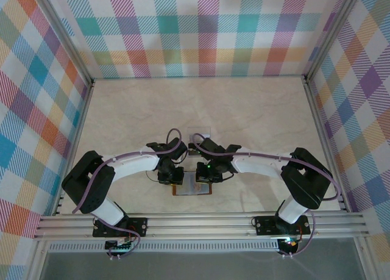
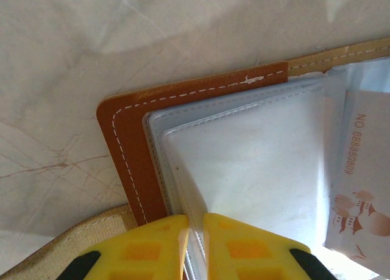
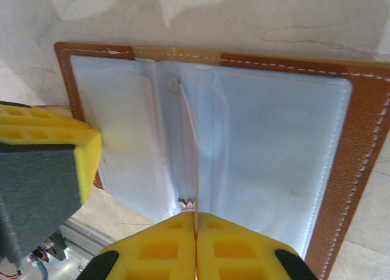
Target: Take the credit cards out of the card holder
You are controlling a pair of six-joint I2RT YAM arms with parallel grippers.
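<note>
Card holder of reddish-brown leather (image 1: 192, 190), spread open and flat on the pale marbled worktop (image 1: 244, 109), close to the near edge and directly between the two arms. Long axis left to right, fold running away from the bases. Left hand (image 2: 195, 231) closed to a sliver on the outer rim of a clear plastic sleeve over the left half. Right hand (image 3: 196, 224) pinched fully together on the pale printed card near the fold. Pale whitish card with a printed number (image 2: 359, 170) upright among the sleeves just right of the left hand, toward the fold and in the grip of the right hand; inside a pocket or loose, hard to tell. Dark grey card not made out. Next move, as a judgement: hold one leaf down and draw the pale card sideways or away. Plenty of bare worktop beyond and to both sides; aluminium rail (image 1: 201, 222) close behind, little room there.
</note>
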